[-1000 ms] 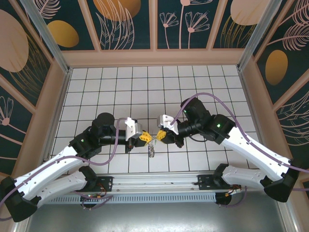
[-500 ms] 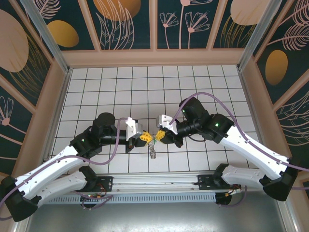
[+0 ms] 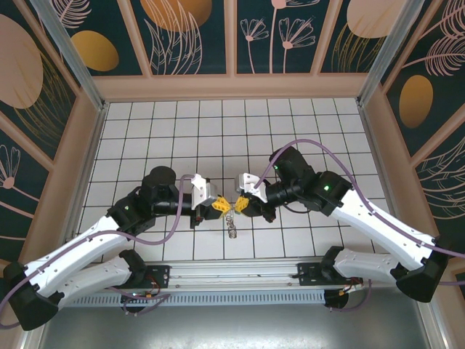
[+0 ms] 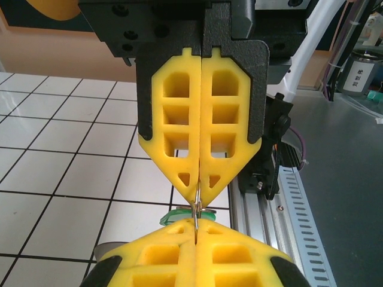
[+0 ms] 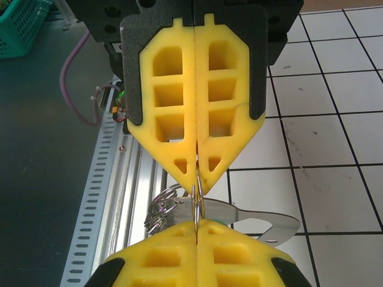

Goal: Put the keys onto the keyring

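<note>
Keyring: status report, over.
Jaws shut on keyring, left gripper and right gripper tip to tip. Green-headed key at the ring; threaded or not, cannot tell. Nothing in the way.

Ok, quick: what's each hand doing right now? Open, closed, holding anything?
Left hand: closed, pinching the thin metal ring of the keyring.
Right hand: closed, pinching the same ring from the opposite side.

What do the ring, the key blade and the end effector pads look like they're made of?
Ring: thin bright wire, likely steel; it glints. Key blade: flat silvery metal, satin sheen. Pads: matte yellow, moulded with hollow cells; plastic or firm rubber, can't tell which.
</note>
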You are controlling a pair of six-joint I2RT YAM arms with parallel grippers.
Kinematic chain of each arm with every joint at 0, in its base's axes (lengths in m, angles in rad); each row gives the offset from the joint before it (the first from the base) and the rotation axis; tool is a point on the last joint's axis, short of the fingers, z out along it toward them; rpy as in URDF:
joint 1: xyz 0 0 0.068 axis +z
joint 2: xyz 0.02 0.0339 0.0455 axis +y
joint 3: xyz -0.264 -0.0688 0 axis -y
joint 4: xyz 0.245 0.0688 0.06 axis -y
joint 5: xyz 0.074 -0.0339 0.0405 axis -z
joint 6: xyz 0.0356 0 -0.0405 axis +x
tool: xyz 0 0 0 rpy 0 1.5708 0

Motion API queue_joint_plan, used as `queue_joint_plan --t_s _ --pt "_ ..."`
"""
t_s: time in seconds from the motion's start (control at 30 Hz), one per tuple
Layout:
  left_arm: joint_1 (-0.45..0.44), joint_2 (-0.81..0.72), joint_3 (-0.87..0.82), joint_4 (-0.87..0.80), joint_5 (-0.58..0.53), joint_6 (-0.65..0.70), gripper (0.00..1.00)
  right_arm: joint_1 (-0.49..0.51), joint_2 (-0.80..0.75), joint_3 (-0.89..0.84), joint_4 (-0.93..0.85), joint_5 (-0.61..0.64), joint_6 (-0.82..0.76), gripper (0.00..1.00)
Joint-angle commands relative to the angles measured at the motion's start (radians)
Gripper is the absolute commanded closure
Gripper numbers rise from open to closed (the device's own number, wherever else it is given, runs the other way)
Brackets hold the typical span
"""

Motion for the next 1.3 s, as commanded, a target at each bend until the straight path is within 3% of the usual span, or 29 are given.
queue_joint_plan --t_s 0.0,1.27 --pt "-0.003 0.011 0.037 0.027 0.009 0.015 1.0 0.021 -0.013 0.026 0.026 -0.018 -0.018 1.0" --pt "-0.003 0.04 0.048 -0.005 0.016 0.033 1.0 0.023 -0.033 0.029 0.076 0.024 -0.016 1.0"
